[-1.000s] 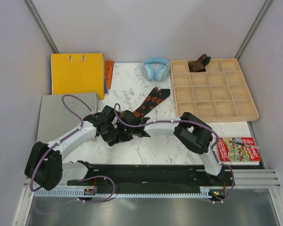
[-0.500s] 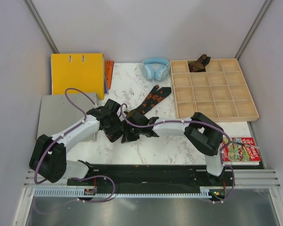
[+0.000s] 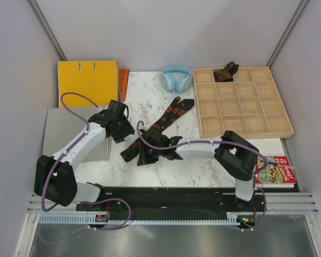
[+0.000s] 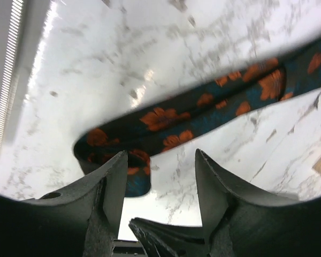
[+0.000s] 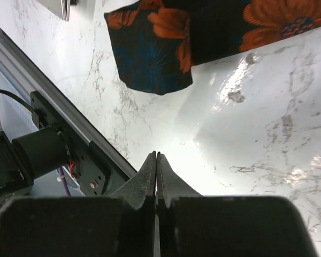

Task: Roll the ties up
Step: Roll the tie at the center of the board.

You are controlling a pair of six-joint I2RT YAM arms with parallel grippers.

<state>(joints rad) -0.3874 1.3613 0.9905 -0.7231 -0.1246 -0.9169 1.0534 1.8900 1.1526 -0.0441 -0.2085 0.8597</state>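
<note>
Marble table point(image 3: 145, 97) bears tie point(image 3: 171, 114), headphones point(image 3: 169, 80), tray point(image 3: 243, 107) (compartmented).

The right gripper point(image 5: 156, 158), its two dark fingers pressed together with nothing between them, points across a white marbled tabletop point(image 5: 267, 134). The blunt end of a black tie point(image 5: 166, 37) with orange flowers lies curled over on itself beyond the tips, near the metal edge rail point(image 5: 48, 85).

Left end effector point(image 4: 160, 156) stands parted; right end effector point(image 5: 156, 156) is pressed closed.
</note>
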